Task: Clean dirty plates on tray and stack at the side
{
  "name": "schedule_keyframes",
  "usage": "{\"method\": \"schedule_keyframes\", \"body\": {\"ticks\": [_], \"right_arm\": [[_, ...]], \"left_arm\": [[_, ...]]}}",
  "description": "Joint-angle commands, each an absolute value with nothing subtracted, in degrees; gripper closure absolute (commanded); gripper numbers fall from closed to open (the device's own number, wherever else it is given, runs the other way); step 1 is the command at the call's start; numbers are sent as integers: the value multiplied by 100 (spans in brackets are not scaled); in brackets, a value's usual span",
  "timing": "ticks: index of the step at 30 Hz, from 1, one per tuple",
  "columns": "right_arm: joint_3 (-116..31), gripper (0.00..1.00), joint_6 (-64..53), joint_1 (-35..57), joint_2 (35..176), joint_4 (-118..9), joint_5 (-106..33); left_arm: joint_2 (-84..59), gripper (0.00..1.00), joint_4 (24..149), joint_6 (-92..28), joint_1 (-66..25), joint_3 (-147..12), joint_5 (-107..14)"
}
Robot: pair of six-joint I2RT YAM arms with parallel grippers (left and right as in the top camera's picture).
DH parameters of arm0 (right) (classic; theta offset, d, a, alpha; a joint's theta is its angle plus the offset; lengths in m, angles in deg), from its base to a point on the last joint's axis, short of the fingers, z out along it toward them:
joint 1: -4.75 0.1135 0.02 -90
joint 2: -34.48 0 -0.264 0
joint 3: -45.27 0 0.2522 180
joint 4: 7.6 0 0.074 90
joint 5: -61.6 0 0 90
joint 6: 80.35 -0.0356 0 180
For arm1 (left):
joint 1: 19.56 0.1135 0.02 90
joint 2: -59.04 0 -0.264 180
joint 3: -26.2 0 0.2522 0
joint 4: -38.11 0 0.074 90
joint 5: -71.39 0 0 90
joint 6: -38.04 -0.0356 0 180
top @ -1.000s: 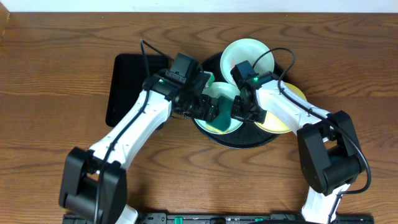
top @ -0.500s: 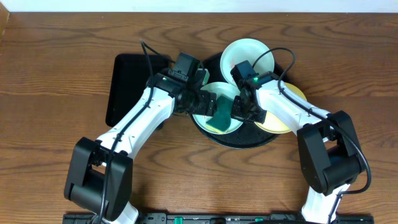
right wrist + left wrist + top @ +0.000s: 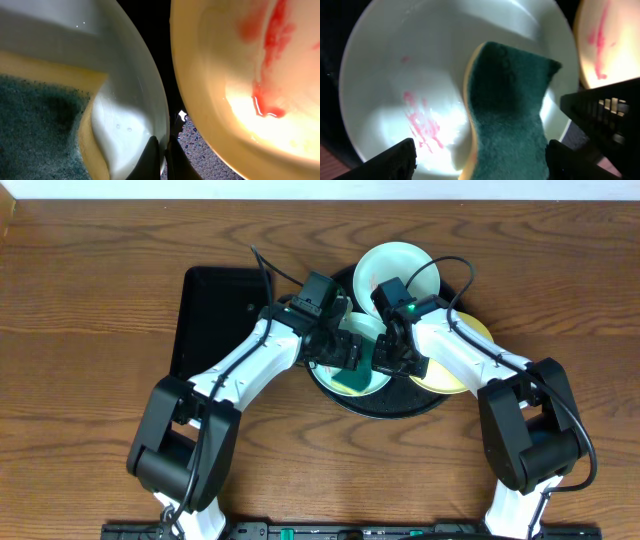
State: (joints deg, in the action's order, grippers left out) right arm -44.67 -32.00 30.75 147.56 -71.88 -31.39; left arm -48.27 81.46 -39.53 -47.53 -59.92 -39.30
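left jaws: you have them wide apart, over the mint plate (image 3: 420, 75) with its red smears.
sponge (image 3: 510, 115): green side up, lying in that plate between the left jaws.
right jaws: clamped on the mint plate's rim.
yellow plate (image 3: 240, 75): just beside the right jaws, smeared red.
tray (image 3: 400, 402): round, black, under both plates.

The sponge (image 3: 512, 110) fills the gap in my left gripper (image 3: 480, 162), and my right gripper (image 3: 161, 152) and the yellow plate (image 3: 240, 75) crowd the mint plate (image 3: 410, 65).
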Motion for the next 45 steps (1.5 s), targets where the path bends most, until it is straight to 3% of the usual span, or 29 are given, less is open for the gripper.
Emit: {"method": "schedule_keyframes", "body": {"ticks": [1, 7, 28, 38, 45], "right_arm": [[-4439, 98, -2986, 3149, 14809, -7251, -3429], [-4439, 98, -2918, 3149, 14809, -7247, -3429], [-4439, 98, -2883, 3223, 14809, -7186, -3427], [-4439, 98, -2883, 3223, 14809, -7197, -3429], [-4439, 98, -2883, 3223, 14809, -7195, -3429]], "left_arm": [[-4910, 17, 8107, -3938, -4751, -6119, -3963], [-4925, 17, 7964, -3940, -4757, -6119, -4518], [-5321, 17, 7490, -3660, -4954, -6119, -4511], [-5321, 18, 7446, -3660, -5459, -6119, -3272], [-5338, 22, 7446, -3643, -5479, -6119, -3207]]}}
